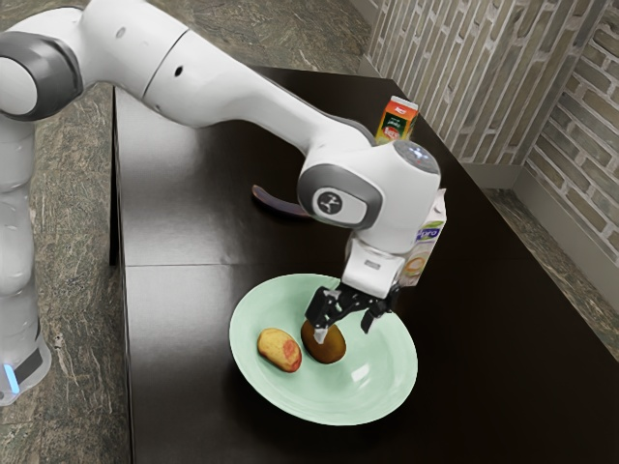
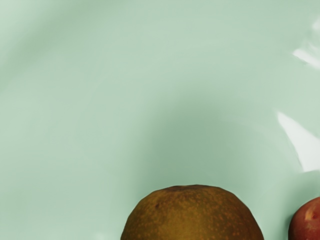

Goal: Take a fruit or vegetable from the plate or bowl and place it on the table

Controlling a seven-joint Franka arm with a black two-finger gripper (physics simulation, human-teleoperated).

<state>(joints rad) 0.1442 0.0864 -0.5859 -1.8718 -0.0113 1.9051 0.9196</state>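
The brown fruit [image 1: 327, 348] lies in the pale green plate [image 1: 392, 382], low and central in the exterior view; in the wrist view it is at the bottom edge. The pincer [image 1: 344, 327] is open right above it, one fingertip in front of the fruit, the other off toward the view's right. Just beside, to the exterior view's left, sits a red-and-yellow fruit [image 1: 280, 350]. Farther up on the dark worktop [image 1: 174, 338] are a curved purple thing [image 1: 275, 202], a white carton [image 1: 427, 247] right of centre and an orange carton [image 1: 397, 120] at upper right.
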